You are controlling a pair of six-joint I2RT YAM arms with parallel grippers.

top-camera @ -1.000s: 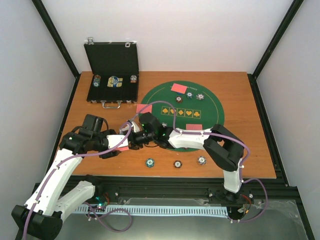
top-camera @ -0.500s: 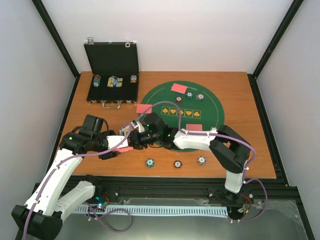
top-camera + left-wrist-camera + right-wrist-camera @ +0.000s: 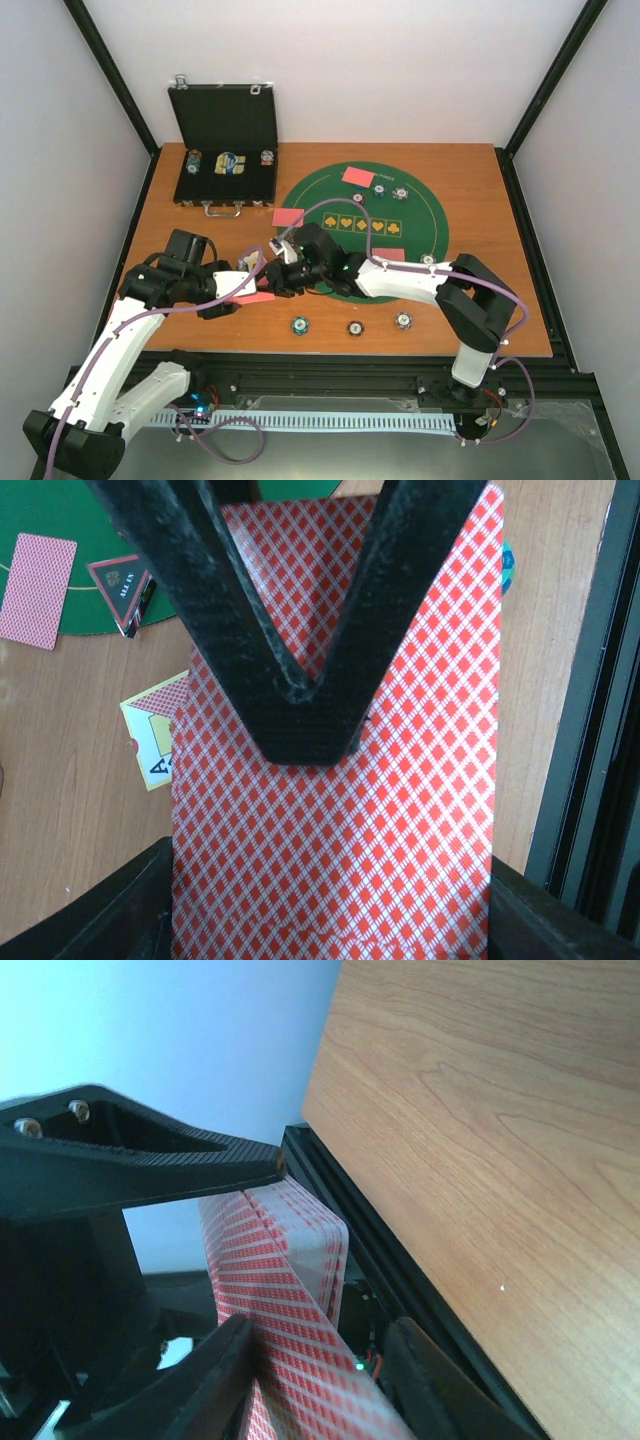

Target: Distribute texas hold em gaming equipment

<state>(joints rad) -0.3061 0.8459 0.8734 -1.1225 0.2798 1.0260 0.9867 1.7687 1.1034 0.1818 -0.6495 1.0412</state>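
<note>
My left gripper (image 3: 246, 290) is shut on a deck of red-backed playing cards (image 3: 259, 297) held over the wood left of the mat. The deck fills the left wrist view (image 3: 400, 810) between my left gripper's (image 3: 330, 925) jaws. My right gripper (image 3: 273, 281) reaches in from the right. One black finger (image 3: 290, 710) lies over the deck's back. In the right wrist view the cards (image 3: 290, 1310) run between my right gripper's (image 3: 320, 1360) jaws, which stand apart, with a gap on the right side. Three striped chips (image 3: 299, 325) (image 3: 355, 327) (image 3: 403, 320) lie near the front edge.
The green felt mat (image 3: 420, 215) holds red-backed cards (image 3: 357, 177) (image 3: 388, 254), three small chips (image 3: 380, 192) and the triangle marker (image 3: 122, 583). Another card (image 3: 288, 217) lies at its left rim. A face-up card (image 3: 152, 738) lies on the wood. The open black case (image 3: 225, 150) stands back left.
My right gripper has moved slightly right at the deck in my left gripper. Its arm has drawn back a little. The left arm has stayed still.
</note>
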